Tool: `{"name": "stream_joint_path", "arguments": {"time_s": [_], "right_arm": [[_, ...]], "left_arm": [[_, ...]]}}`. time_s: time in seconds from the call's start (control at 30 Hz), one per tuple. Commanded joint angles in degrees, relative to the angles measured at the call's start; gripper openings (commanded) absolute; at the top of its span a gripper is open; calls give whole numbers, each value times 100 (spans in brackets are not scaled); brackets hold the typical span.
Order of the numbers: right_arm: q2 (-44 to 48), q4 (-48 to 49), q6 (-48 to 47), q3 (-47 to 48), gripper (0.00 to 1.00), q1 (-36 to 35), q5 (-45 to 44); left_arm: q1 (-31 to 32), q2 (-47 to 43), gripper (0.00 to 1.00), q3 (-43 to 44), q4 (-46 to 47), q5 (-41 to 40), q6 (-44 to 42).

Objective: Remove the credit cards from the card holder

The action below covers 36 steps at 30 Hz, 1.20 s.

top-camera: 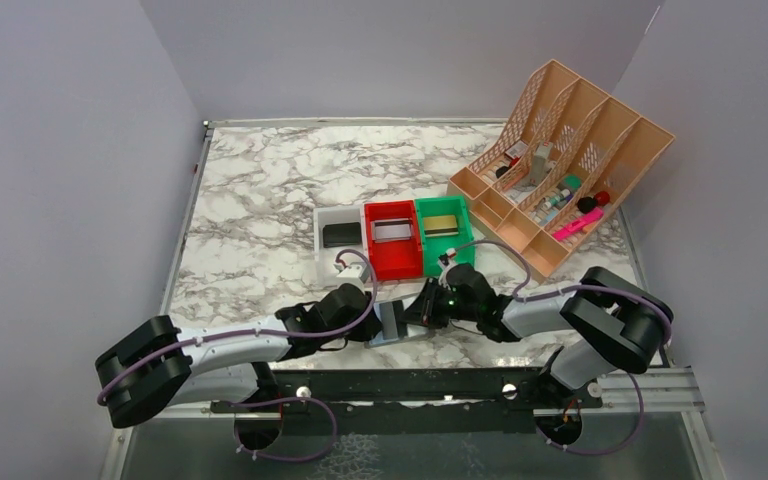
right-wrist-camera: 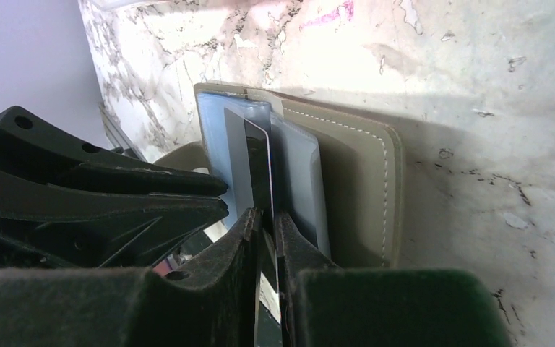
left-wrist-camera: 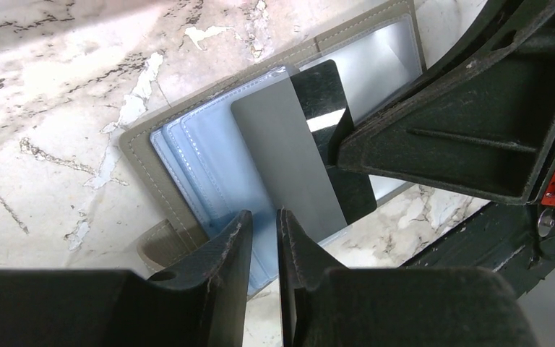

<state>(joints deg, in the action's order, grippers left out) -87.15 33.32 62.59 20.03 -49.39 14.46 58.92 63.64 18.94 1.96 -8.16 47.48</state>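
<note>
**Holder open at the near edge of the tabletop, with both arms on it**

The holder (top-camera: 391, 324) is laid open on the tabletop (top-camera: 260, 200), just in front of the red bin (top-camera: 393, 262) and between the two arms. The left fingers (left-wrist-camera: 233, 242) are seen almost together, clamped on the lower edge of the holder's pale blue panel. A grey card (left-wrist-camera: 285, 163) with a black stripe along its edge is seen sticking partway out of that panel. The card's edge is flanked by the right fingers (right-wrist-camera: 244, 238), which are set only slightly apart. Whether the card is pinched by them cannot be told.
</note>
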Motion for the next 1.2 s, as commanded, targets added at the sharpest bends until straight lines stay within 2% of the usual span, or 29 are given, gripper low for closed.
{"name": "stream_joint_path", "arguments": {"time_s": [0.0,0.17,0.33,0.63,0.73,0.93,1.17], "right_arm": [[-96,368,32,-74,17,26,66],[54,764,57,-330,21,25,57],[182,538,-57,-282,22,25,-31],[-143,805,-90,-149,25,25,280],[-124,729,-91,-155,22,25,175],[83,463,-163,-178,7,25,-7],[254,299,-215,-184,3,26,-81]], "left_arm": [[8,206,23,-4,-474,-16,-195],[12,213,23,13,-496,43,-213],[12,172,23,46,-516,51,-221],[15,298,23,66,-508,225,-296],[14,348,23,77,-507,211,-295],[10,428,22,117,-506,201,-306],[13,316,22,36,-507,206,-284]]}}
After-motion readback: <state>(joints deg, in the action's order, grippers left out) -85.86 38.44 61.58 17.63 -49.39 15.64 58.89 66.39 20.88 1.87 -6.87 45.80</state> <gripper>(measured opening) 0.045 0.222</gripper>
